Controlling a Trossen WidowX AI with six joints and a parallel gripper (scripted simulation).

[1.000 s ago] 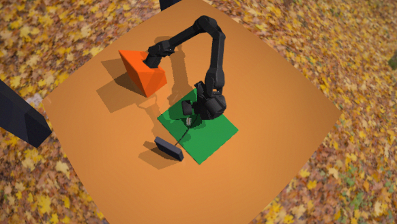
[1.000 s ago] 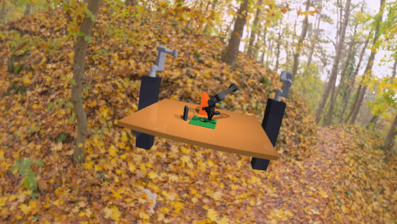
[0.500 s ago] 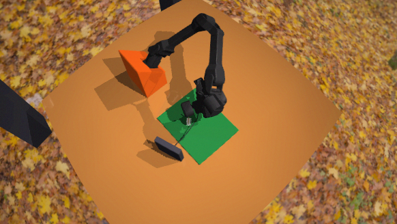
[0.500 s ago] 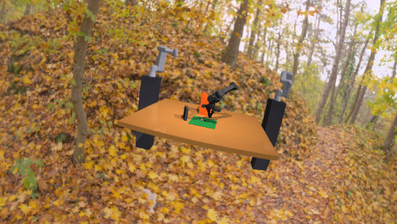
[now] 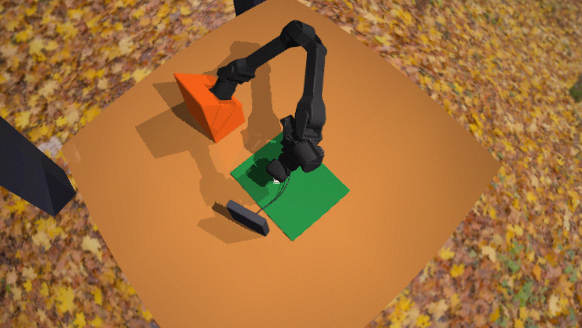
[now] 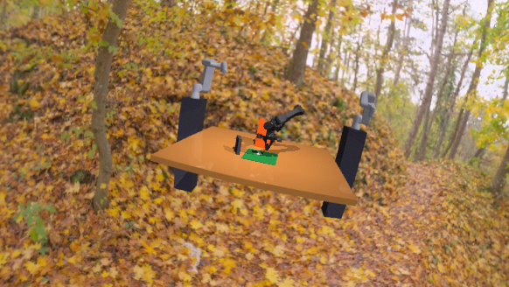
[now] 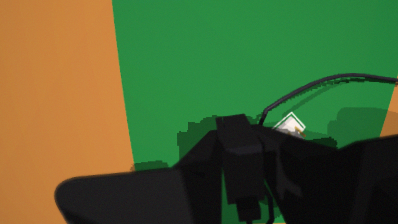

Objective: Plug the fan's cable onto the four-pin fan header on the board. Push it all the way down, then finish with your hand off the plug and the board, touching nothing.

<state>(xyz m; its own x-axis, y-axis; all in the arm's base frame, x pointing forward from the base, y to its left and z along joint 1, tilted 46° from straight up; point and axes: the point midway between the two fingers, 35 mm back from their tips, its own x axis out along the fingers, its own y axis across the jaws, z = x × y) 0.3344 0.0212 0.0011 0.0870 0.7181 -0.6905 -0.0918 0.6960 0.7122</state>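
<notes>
My gripper (image 5: 278, 172) (image 7: 233, 135) is shut on the black plug (image 7: 242, 162) of the fan's cable, which stands between the fingers in the wrist view. The plug is hidden in the top and exterior views. The thin dark cable (image 7: 350, 75) arcs away to the right. The white four-pin header (image 7: 291, 123) (image 5: 276, 181) is on the green board (image 7: 190, 60) (image 5: 320, 192) (image 6: 267, 160). In the wrist view it lies just right of the plug, partly hidden behind the right finger. The plug appears above the board and off the header; its exact height I cannot tell.
The dark upright fan (image 5: 247, 218) (image 6: 238, 144) stands beside the board's edge, with the cable running to it. An orange wedge-shaped block (image 5: 205, 107) (image 6: 261, 131) is by the arm's base. Dark pillars (image 5: 35, 170) (image 6: 351, 150) stand at the table's sides.
</notes>
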